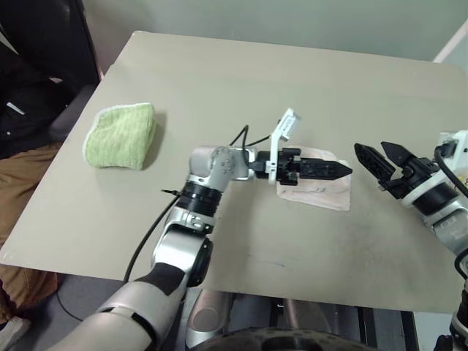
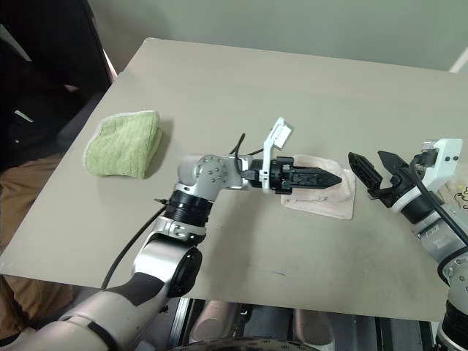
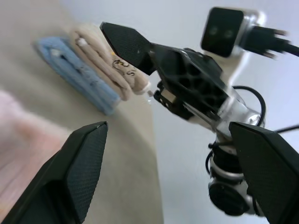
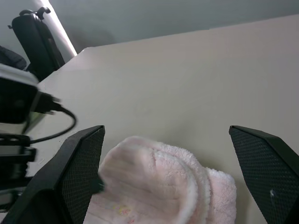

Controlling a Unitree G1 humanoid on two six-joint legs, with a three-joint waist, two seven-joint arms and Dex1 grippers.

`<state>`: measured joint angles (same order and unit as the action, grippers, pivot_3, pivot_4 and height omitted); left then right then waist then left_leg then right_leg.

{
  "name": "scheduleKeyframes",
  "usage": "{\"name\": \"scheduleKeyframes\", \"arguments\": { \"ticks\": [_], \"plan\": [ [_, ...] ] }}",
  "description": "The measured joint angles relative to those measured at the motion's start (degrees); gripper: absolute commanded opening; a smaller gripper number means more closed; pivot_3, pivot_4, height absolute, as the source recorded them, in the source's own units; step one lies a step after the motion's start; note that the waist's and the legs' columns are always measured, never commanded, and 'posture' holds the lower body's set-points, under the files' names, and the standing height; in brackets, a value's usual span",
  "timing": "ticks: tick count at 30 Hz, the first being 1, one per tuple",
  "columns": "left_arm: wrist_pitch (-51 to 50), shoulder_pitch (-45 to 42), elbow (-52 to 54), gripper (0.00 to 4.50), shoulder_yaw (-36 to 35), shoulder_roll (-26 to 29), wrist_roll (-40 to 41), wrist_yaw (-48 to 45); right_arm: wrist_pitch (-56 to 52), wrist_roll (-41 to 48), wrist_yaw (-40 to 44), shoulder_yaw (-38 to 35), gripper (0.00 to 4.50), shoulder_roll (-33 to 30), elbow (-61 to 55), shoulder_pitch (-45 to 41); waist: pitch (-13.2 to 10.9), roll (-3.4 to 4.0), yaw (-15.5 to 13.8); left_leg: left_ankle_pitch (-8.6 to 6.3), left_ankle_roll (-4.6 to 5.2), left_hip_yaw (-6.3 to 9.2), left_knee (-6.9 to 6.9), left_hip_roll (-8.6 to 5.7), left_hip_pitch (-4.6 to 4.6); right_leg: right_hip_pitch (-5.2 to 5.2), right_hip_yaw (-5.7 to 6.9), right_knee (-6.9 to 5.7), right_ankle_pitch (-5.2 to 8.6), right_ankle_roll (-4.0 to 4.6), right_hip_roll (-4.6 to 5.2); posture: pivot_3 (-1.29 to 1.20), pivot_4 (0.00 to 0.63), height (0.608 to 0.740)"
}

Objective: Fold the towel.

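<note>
Towel [image 1: 322,191] lies folded on table [image 1: 219,80], toward its right edge. Left gripper [image 1: 344,171] over towel, jaws wide, nothing held. Right gripper [image 1: 380,155] beside towel, wide, empty.

The left gripper [image 3: 170,172] is spread wide above the table [image 3: 135,154], pink towel [image 3: 23,154] below. Ahead, the right gripper [image 3: 154,51] faces it. Beyond lie folded blue [image 3: 77,74] and beige cloths [image 3: 107,63].
</note>
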<state>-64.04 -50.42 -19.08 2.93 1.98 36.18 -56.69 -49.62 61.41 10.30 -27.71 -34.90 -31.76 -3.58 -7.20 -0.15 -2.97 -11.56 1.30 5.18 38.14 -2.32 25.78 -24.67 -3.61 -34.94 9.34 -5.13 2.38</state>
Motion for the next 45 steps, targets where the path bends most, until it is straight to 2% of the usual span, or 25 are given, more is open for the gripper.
{"name": "scheduleKeyframes", "arguments": {
  "ticks": [1, 6, 9, 13, 14, 17, 20, 24, 29, 38, 45],
  "plan": [
    [0.71, 0.19, 0.7, 4.48, -0.2, 0.9, -0.15, 0.32, 0.02, -0.19, 0.0, 0.46, 4.5, 0.0, 0.03, -0.21, 0.0, 0.0, -0.05, 0.01, 0.03, 0.01, 0.01, 0.0, 0.0, 0.01, 0.0, 0.0, -0.02, 0.02, 0.0, 0.0, 0.15, 0.74],
    [17.16, 1.04, -0.77, 4.5, -0.06, 5.36, -6.59, 1.35, 0.91, -4.68, -0.03, 4.83, 2.94, 0.24, 2.93, -3.55, 0.01, 0.03, 0.02, 0.0, 0.29, 0.02, 0.02, 0.0, -0.08, 0.02, 0.0, 0.01, -0.27, 0.14, 0.0, 0.0, 0.15, 0.74],
    [25.99, 0.73, -5.2, 3.88, -0.03, 7.28, -10.57, 1.91, 1.65, -7.26, 0.08, 7.38, 1.84, 0.59, 4.93, -5.21, 0.0, 0.04, 0.08, -0.01, 0.29, 0.03, 0.0, 0.01, -0.16, 0.05, 0.0, -0.01, -0.28, 0.19, 0.0, 0.0, 0.15, 0.74],
    [37.13, -0.41, -14.0, 2.49, 0.29, 8.2, -15.87, 2.36, 2.44, -11.14, 0.37, 11.8, 0.43, 2.46, 8.17, -9.5, -0.01, 0.08, 0.16, -0.01, 0.28, 0.04, 0.0, 0.0, 0.02, -0.09, 0.05, 0.01, -0.39, 0.35, 0.01, 0.0, 0.15, 0.74],
    [38.3, -0.54, -15.09, 2.13, 0.34, 8.14, -16.39, 2.26, 2.55, -11.59, 0.52, 12.34, 0.06, 2.59, 8.47, -9.75, -0.01, 0.08, 0.1, 0.0, 0.3, 0.06, 0.01, 0.0, 0.14, -0.16, 0.06, 0.01, -0.63, 0.77, 0.01, 0.0, 0.15, 0.74],
    [44.18, -0.96, -19.5, 1.1, 0.62, 7.49, -18.61, 1.87, 4.09, -15.23, 2.03, 15.54, 0.0, 3.48, 13.29, -13.57, -0.01, 0.09, 0.24, -0.06, 0.22, 0.04, 0.03, -0.02, 0.18, -0.27, 0.07, 0.07, -0.73, 0.89, 0.04, 0.0, 0.15, 0.74],
    [51.19, -1.08, -23.56, 0.08, 1.45, 4.56, -20.38, 0.31, 6.14, -19.51, 4.3, 19.37, 0.0, 5.2, 18.75, -17.25, -0.02, 0.11, 0.08, -0.02, 0.27, 0.07, 0.03, -0.01, 0.26, -0.26, 0.16, 0.07, -0.71, 0.85, 0.07, 0.0, 0.15, 0.74],
    [58.0, -2.35, -28.91, 0.03, 1.7, 1.0, -21.32, -1.9, 8.08, -23.52, 7.88, 23.76, 0.0, 6.95, 22.36, -17.94, -0.04, 0.14, -0.02, -0.05, 0.22, 0.06, 0.01, 0.0, 0.29, -0.29, 0.18, 0.05, -0.71, 0.89, 0.08, 0.0, 0.15, 0.74],
    [64.34, -3.09, -33.66, 0.03, 2.56, -0.34, -24.42, -2.01, 9.37, -26.43, 9.66, 24.24, 0.0, 7.1, 23.97, -15.41, -0.05, 0.15, 0.03, -0.08, 0.17, 0.05, 0.01, 0.01, 0.26, -0.28, 0.2, 0.04, -0.68, 0.93, 0.09, 0.0, 0.15, 0.74],
    [68.9, -1.86, -35.15, 0.03, 3.85, -0.57, -26.61, -8.07, 8.96, -24.47, 10.04, 17.48, 0.0, 7.22, 17.11, -10.08, -0.06, 0.18, 0.16, -0.1, 0.22, 0.04, 0.02, 0.02, 0.2, -0.27, 0.19, 0.01, -0.69, 1.0, 0.06, 0.0, 0.15, 0.74],
    [71.79, -1.41, -34.63, 0.03, 3.53, -1.04, -26.44, -10.21, 7.9, -24.05, 9.96, 16.72, 0.0, 7.39, 15.21, -10.15, -0.06, 0.18, 0.19, -0.08, 0.24, 0.04, 0.02, 0.01, 0.2, -0.26, 0.19, 0.01, -0.69, 0.98, 0.07, 0.0, 0.15, 0.74]
  ]
}}
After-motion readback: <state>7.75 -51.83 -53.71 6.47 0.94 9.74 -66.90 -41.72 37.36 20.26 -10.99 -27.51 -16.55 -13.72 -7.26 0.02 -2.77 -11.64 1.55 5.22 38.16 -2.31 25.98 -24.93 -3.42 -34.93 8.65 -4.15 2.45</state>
